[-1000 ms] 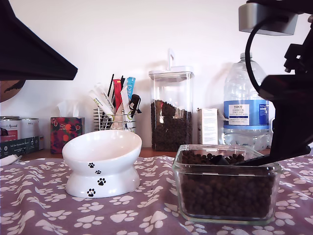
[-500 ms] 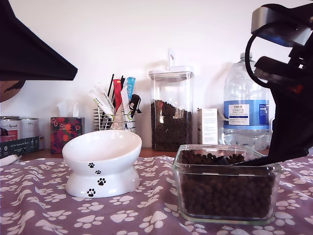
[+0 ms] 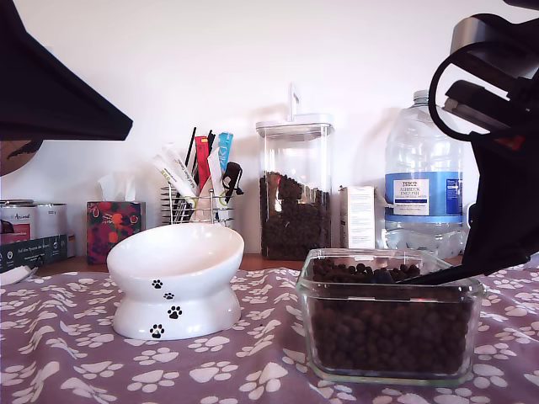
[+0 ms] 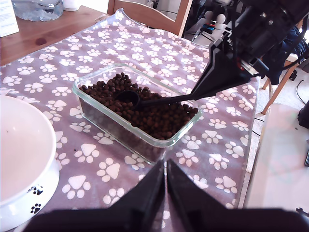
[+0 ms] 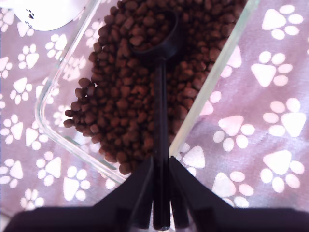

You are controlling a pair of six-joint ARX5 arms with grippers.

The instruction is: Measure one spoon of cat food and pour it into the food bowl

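Over the glass container (image 4: 159, 145), the spoon (image 5: 160, 121) is clamped by my second gripper (image 5: 161, 193), its cup sunk in cat food (image 5: 130, 101). My first gripper (image 4: 165, 193), jaws together and empty, is held apart, near the bowl (image 3: 175, 278).

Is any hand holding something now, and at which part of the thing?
My second hand holds the spoon by the far end of its handle, cup in the cat food. My first hand holds nothing.
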